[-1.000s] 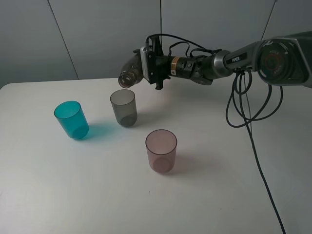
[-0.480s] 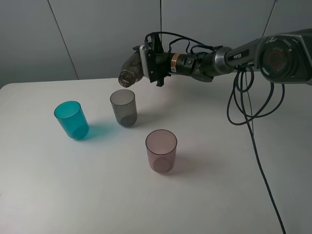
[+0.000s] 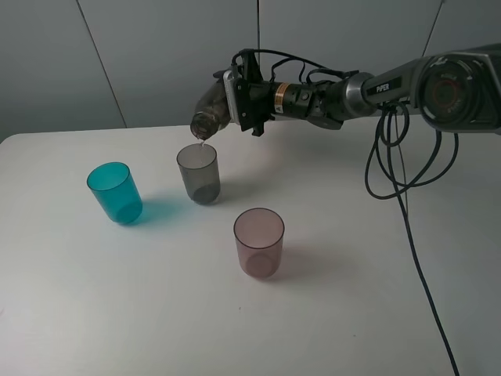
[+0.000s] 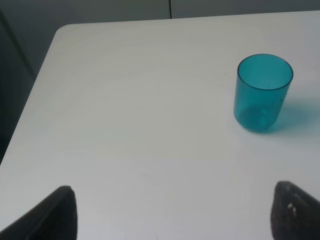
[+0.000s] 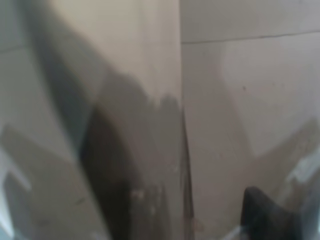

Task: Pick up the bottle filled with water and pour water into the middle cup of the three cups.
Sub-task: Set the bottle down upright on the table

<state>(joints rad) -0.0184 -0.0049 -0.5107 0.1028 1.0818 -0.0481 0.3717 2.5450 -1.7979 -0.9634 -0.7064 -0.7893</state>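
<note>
My right gripper [image 3: 235,102] is shut on the smoky brown bottle [image 3: 208,114], which lies tilted with its mouth down, just above the rim of the middle cup [image 3: 198,174], the grey one. A thin thread of water shows between mouth and cup. The teal cup [image 3: 115,193] stands to the left and the pinkish cup [image 3: 259,242] nearer the front. In the right wrist view the bottle's [image 5: 150,150] blurred wall fills the picture. My left gripper [image 4: 170,215] is open low over the table, with the teal cup [image 4: 263,92] some way ahead of it.
All three cups stand on a white table [image 3: 352,274] with a grey wall behind. Black cables [image 3: 391,168] hang in loops from the right arm down across the table's right side. The table's left edge [image 4: 35,95] runs close by my left gripper.
The right arm has lifted slightly and tipped the bottle a little more. A thin stream of water now shows at its mouth. The cups have not moved.
</note>
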